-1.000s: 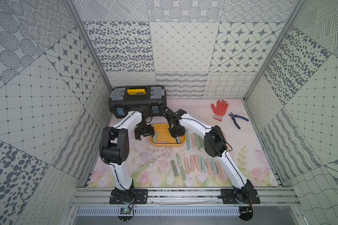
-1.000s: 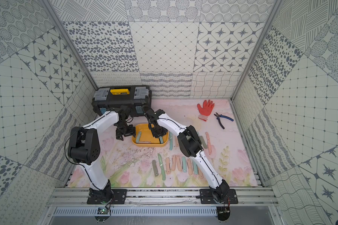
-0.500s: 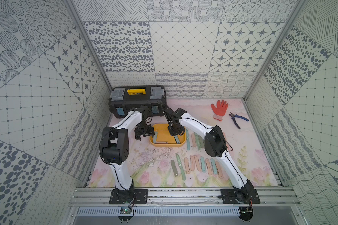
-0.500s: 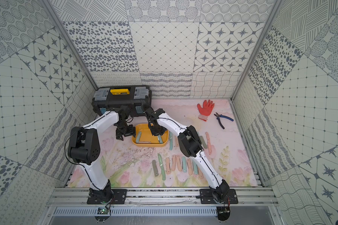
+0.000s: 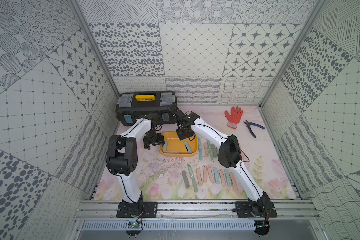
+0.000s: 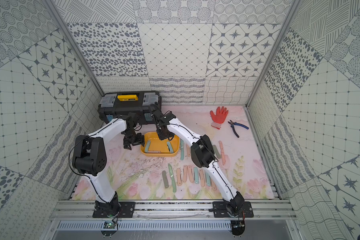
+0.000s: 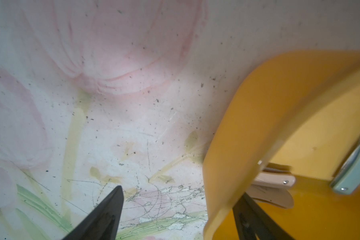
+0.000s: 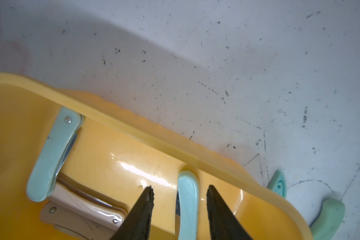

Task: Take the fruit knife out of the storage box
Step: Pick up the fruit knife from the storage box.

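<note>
1. 4 knives point(image 5: 165, 146) lie inside the box point(image 5: 178, 154); others lie beside it.
2. Right end effector point(image 8: 180, 188), jaws apart, straddles 1 teal knife point(image 8: 188, 199) inside, ungripped.
3. Left end effector point(image 5: 154, 144), apart, straddles the box's rim.

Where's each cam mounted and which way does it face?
Top views: high above the front rail, looking down; left arm, right arm whole.
Left wrist: arm-mounted, faces mat and storage box corner; left gripper straddles its wall.
Right wrist: arm-mounted, faces into the box; right gripper astride green knife.
Both wrists share: beige knife.
</note>
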`<state>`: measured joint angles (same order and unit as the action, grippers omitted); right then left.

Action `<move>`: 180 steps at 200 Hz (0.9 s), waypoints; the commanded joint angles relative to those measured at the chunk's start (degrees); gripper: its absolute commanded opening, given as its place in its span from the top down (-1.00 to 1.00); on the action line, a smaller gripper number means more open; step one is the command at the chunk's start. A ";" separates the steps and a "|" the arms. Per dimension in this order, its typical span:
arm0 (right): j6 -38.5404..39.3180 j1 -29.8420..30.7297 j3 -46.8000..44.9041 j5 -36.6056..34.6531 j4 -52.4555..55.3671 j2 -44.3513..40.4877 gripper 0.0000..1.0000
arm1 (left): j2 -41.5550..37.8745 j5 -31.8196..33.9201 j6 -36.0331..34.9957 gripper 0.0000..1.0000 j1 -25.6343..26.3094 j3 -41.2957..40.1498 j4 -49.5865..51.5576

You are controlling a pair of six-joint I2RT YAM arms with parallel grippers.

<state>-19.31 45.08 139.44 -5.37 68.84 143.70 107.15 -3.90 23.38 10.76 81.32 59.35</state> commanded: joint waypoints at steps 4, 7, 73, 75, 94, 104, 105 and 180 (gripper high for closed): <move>0.06 0.52 -1.44 -1.02 2.09 -1.12 0.01 | -0.80 0.57 -0.17 -0.61 0.10 0.78 1.21; 0.01 0.46 -1.52 -0.71 2.48 -1.01 0.02 | -0.86 0.62 -0.17 -0.61 0.03 0.77 1.20; -1.02 0.70 -10.05 -0.01 1.41 -2.99 0.01 | -0.66 0.48 -0.08 -0.61 0.12 0.71 1.20; -0.93 0.66 -10.06 0.05 1.46 -2.94 0.01 | -0.66 0.48 -0.08 -0.61 0.02 0.69 1.20; -0.49 0.66 -10.06 0.33 1.75 -2.13 0.01 | -0.81 0.49 -0.08 -0.61 0.03 0.75 1.20; -0.38 0.66 -9.98 0.48 1.74 -1.73 0.01 | -0.79 0.56 -0.16 -0.61 0.00 0.68 1.25; -0.38 0.64 -9.98 0.51 1.78 -1.70 0.02 | -0.80 0.61 -0.16 -0.61 -0.02 0.73 1.23; 0.22 0.64 -8.93 0.85 -0.30 -0.92 0.45 | -0.87 0.61 -0.08 -0.61 0.03 0.70 1.16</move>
<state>-19.22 45.41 129.95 -4.47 69.95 142.85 107.15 -3.90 23.38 10.74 81.32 59.35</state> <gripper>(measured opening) 0.303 0.805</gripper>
